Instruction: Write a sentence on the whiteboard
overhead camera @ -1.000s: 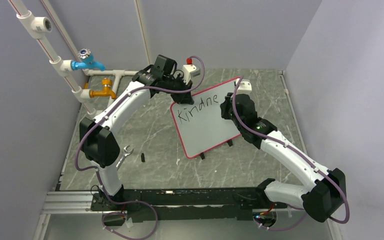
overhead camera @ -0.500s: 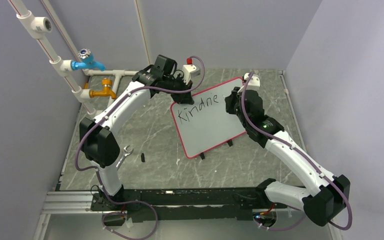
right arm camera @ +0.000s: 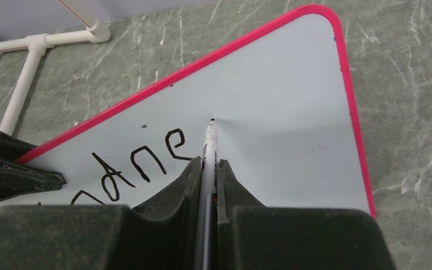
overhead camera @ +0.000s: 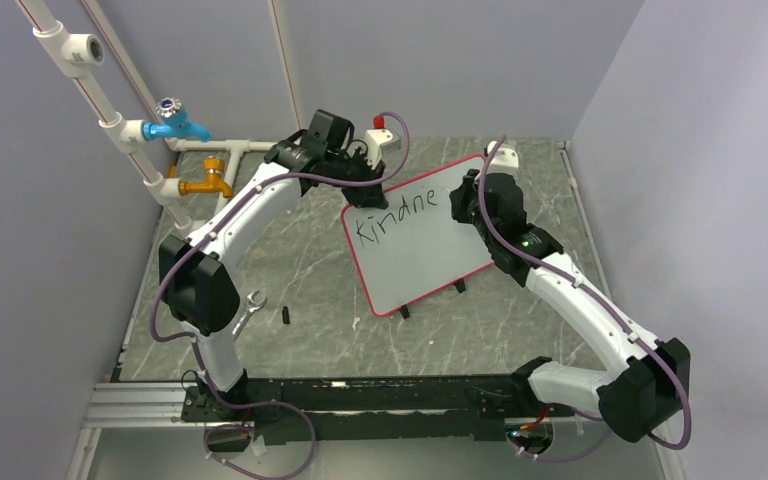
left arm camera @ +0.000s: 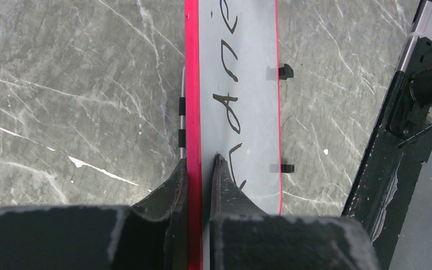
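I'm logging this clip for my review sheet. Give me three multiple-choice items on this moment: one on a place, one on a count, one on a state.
1. Where on the whiteboard is the tip of the marker?
A) just past the last letter written
B) on the first letter
C) at the bottom corner

2. How many letters of the sentence are written?
A) three
B) six
C) ten

3. What is the left hand doing?
A) hanging open
B) shut on the whiteboard's edge
C) gripping the marker

Answers:
1 A: the tip sits just beyond the "e".
2 B: the board reads "Kindne".
3 B: its fingers pinch the red rim from both sides.
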You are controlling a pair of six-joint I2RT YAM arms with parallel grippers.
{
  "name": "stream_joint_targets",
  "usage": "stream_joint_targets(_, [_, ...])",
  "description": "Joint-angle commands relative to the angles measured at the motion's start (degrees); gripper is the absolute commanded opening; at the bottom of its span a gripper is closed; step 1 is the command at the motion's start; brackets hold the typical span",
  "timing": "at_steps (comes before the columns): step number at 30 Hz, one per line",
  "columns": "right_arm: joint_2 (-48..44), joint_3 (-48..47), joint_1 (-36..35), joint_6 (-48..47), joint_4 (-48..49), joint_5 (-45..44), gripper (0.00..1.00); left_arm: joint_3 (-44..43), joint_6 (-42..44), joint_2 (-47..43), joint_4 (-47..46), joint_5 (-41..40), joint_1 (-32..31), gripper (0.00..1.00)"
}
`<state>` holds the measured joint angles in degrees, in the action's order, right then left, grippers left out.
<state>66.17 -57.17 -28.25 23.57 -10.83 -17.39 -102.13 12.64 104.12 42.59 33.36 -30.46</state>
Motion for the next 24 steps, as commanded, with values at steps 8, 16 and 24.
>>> stream_joint_targets(8, [2.07, -3.36, 0.34, 0.11, 4.07, 3.83, 0.00, 2.77, 9.08, 3.22, 7.34, -10.79, -1.26, 0.00])
stream_joint_targets(16, [1.95, -1.29, 0.31, 1.43, 3.93, 6.86, 0.00, 2.72, 9.07, 3.20, 7.40, -10.86, -1.28, 0.00])
stream_joint_targets(24, [0.87, 1.25, 0.25, 2.62, 3.56, 7.98, 0.00, 2.99, 9.08, 2.94, 7.18, -11.04, -1.36, 0.00])
